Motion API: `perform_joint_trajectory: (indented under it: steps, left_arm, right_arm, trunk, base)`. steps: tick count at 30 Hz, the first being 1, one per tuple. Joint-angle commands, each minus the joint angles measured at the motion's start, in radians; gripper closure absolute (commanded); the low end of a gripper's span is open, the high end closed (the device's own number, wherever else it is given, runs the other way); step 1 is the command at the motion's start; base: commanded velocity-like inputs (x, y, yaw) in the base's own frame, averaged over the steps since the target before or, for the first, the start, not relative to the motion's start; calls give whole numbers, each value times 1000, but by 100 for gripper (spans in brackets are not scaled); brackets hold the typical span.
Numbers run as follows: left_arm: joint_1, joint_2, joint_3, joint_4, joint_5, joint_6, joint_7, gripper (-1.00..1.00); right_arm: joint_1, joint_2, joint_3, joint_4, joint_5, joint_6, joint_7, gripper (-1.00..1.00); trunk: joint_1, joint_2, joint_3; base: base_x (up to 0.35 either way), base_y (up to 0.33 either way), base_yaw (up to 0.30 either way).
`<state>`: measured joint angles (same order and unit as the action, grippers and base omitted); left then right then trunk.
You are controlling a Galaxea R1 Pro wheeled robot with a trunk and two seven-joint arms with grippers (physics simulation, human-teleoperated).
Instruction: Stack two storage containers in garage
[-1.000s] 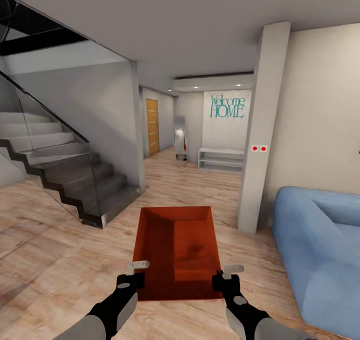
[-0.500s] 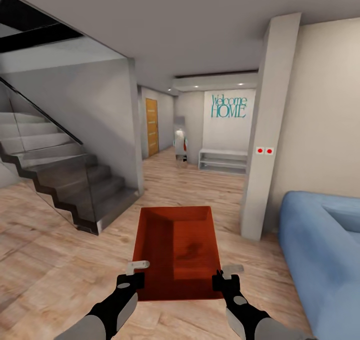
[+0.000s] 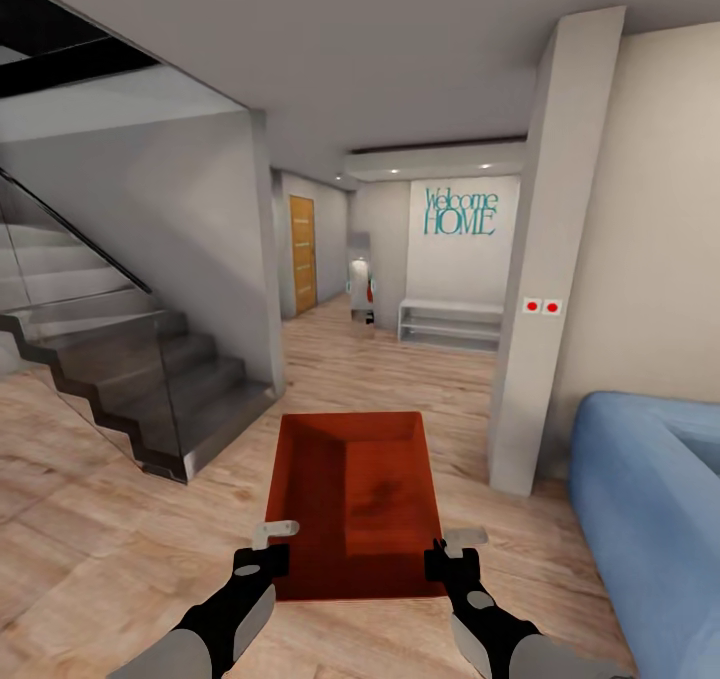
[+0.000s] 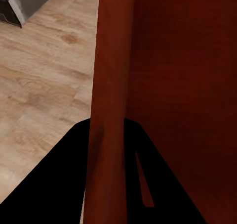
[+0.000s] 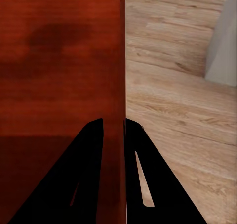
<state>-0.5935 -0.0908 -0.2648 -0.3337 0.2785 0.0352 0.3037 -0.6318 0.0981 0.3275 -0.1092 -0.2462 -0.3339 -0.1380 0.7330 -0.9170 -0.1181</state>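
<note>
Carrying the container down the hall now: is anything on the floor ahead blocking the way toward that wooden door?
Nothing visible lies on the wood floor between the storage container and the wooden door. The staircase flanks the path at left, the pillar and blue sofa at right.

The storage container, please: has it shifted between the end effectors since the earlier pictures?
No. The storage container sits alike against both end effectors; only the room has slid, so the camera moved.
</note>
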Motion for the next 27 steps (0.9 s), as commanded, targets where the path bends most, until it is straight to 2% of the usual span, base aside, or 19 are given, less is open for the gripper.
perform_joint_trajectory:
  steps: [1,27]
  left_arm:
    - [-2,11,35,-3,-2,5,12,100]
    - [-2,11,35,-4,-2,5,12,100]
  right_arm:
    - [0,-7,7,0,-11,-5,0,100]
    - [0,-7,7,0,-11,-5,0,100]
  trunk:
    - [1,-1,-2]
    - [1,-1,-2]
  base:
    - [322,0,0]
    - [322,0,0]
